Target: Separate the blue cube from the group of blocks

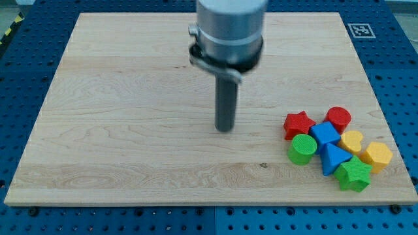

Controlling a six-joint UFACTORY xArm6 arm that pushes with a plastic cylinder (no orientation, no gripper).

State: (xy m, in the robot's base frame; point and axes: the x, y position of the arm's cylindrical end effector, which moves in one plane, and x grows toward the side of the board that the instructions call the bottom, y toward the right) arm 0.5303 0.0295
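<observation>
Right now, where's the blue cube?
The blue cube sits in the cluster at the view's lower right, between the red star and yellow heart, above the blue triangle; my tip is well to its left.

Eight blocks sit on the desk (130,98). Two are red: a red star (298,124) and a red cylinder (338,118). Two are blue: a blue cube (324,134) and a blue triangle (332,158). Two are green: a green cylinder (302,149) and a green star (353,174). Two are yellow: a yellow heart (352,141) and a yellow hexagon (377,155).
</observation>
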